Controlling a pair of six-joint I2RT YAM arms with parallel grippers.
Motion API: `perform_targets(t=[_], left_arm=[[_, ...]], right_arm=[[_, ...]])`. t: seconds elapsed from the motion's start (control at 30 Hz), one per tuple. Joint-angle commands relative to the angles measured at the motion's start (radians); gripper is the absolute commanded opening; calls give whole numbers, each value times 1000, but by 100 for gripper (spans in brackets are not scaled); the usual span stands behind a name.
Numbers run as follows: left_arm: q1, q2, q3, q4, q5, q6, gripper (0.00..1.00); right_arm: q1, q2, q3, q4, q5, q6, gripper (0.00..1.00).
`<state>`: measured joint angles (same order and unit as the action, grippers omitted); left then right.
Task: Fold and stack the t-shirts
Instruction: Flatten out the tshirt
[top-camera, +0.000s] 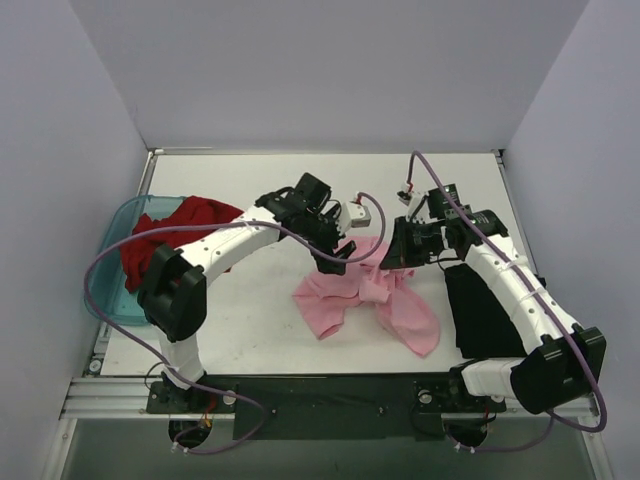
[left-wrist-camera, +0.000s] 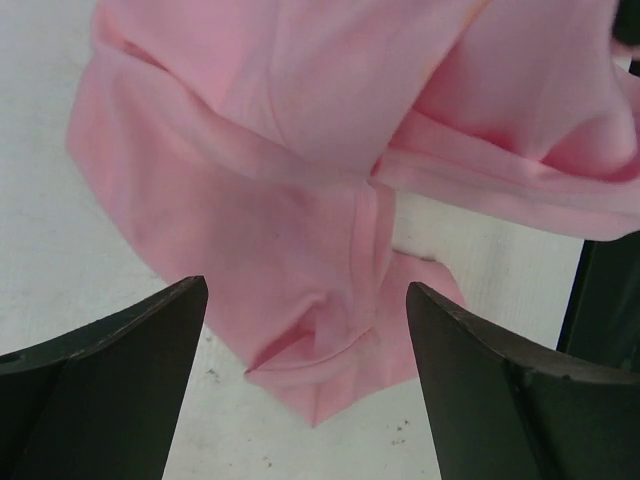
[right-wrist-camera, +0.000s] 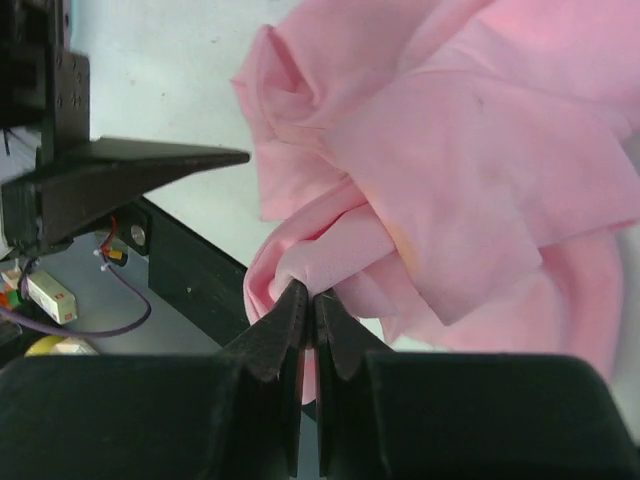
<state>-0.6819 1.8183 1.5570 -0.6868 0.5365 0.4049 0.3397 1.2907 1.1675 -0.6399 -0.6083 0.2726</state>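
Here, the bare white desk (top-camera: 250, 180) lies open along its far edge and near the left of the pink t-shirt (top-camera: 365, 290). The teal bin (top-camera: 105, 300) holding the dark red t-shirt (top-camera: 190, 222) crowds the left edge, and the black t-shirt (top-camera: 480, 310) lies by the right edge under my right arm. Only my right wrist view shows my right jaws pinched shut on a rolled fold of the pink cloth, and my left wrist view shows my left jaws spread wide above it, holding nothing. The pink shirt sits crumpled mid-desk, creased and bunched.
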Motion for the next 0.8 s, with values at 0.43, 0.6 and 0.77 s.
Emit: perform_targets(t=[0.43,0.6,0.77], left_arm=[[-120,35,-264,281,-345,209,27],[49,-43,-57,48,-129,94,3],[249,-105,263,-205,35,57,3]], right_arm=[[-169,-27,-49,-27,-11,2,0],[-304,-73,-86,-49,24,5,0],[-381,-77,-80,-116,99,-36,0]])
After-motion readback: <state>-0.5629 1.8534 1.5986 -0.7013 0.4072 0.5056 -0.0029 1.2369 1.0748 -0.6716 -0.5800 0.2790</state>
